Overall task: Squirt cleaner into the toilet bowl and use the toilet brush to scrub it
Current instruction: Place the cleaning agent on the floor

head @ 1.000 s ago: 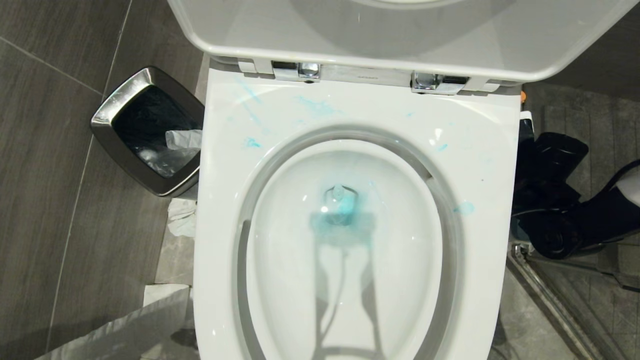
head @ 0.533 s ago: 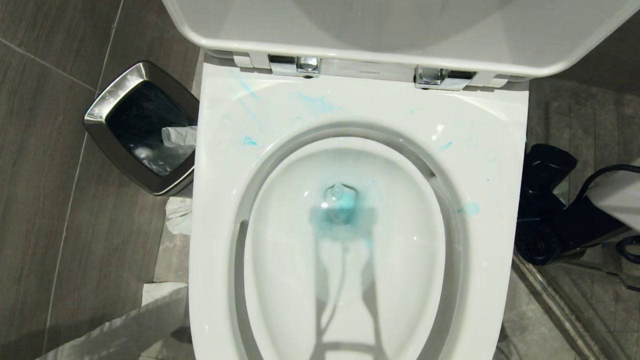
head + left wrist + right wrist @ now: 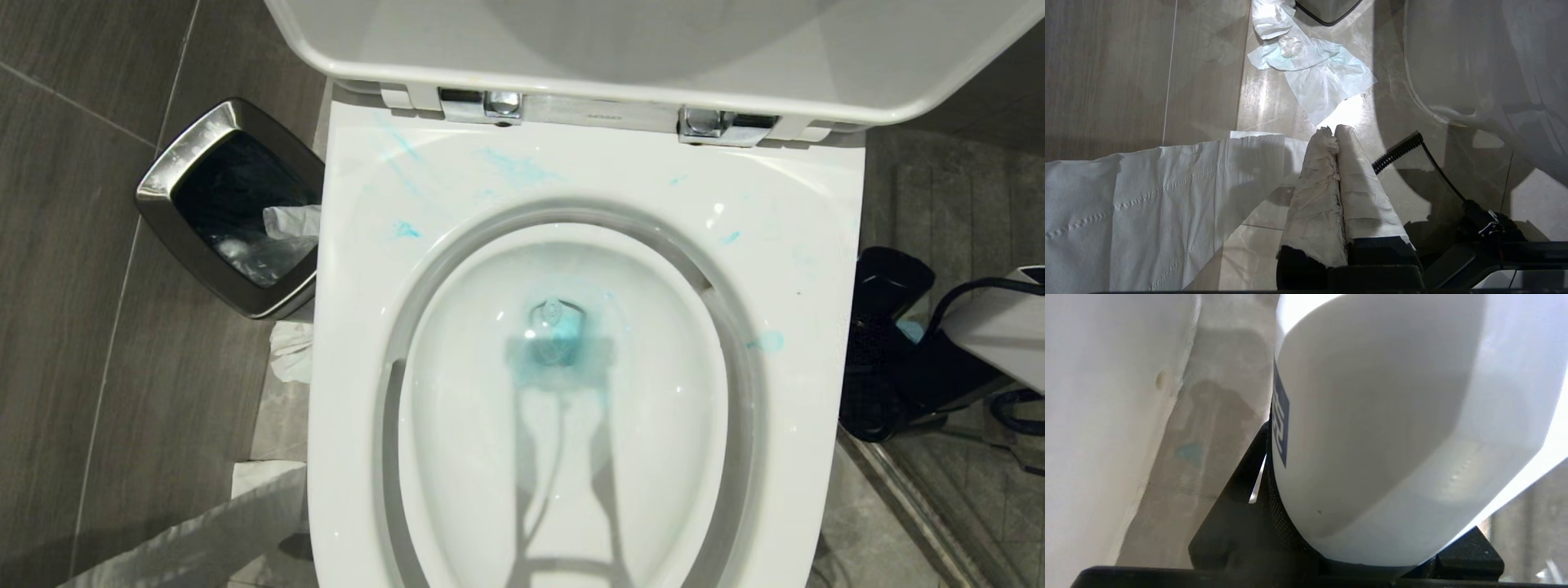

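Right gripper (image 3: 1372, 539) clamped on cleaner (image 3: 1392, 428) at 3 o'clock of toilet bowl (image 3: 571, 425) — blue-teal pooled centre. Left gripper (image 3: 1336, 134) pressed together, empty, above floor.

White all round on the toilet bowl (image 3: 457, 457), with blue-teal pooled at its drain and teal smears and dots across the white seat (image 3: 784, 245). My left gripper (image 3: 1336, 132) shows fingers wrapped in grey-white paper, over white perforated tissue (image 3: 1147, 204) on beige marbled floor (image 3: 1265, 102). The bottle (image 3: 1392, 416) in my right gripper is plain white with a dark blue label; the bin (image 3: 220, 208) is black with a steel rim.
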You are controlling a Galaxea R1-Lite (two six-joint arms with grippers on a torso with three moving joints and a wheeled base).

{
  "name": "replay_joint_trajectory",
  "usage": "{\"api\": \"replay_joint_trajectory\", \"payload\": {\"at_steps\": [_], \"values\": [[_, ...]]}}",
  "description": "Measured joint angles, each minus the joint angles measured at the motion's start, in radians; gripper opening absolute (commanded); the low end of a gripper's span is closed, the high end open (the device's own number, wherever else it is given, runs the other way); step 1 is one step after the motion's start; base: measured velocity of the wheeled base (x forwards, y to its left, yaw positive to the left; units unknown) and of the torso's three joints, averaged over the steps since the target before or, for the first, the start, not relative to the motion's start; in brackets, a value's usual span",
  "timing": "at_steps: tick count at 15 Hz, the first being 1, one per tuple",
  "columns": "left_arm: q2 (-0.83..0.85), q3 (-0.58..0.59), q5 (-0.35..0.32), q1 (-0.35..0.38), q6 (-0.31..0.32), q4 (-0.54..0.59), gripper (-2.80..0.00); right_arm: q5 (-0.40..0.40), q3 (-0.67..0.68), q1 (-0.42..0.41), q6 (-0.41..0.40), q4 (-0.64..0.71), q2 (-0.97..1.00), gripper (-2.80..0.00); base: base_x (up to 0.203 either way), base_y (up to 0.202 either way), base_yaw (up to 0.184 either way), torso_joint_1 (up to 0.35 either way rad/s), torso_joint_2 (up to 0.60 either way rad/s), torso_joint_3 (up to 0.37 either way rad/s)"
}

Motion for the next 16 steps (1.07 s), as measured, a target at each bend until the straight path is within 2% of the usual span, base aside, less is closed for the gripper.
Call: {"api": "replay_joint_trajectory", "payload": {"at_steps": [6, 16], "values": [[0.000, 0.000, 0.000, 0.000, 0.000, 0.000, -2.80, 0.000, -0.008, 0.010, -0.008, -0.055, 0.059, -2.80, 0.000, 0.000, 0.000, 0.000, 0.00, 0.000], [0.000, 0.000, 0.000, 0.000, 0.000, 0.000, -2.80, 0.001, -0.066, 0.016, -0.005, -0.064, 0.125, -2.80, 0.000, 0.000, 0.000, 0.000, 0.00, 0.000]]}}
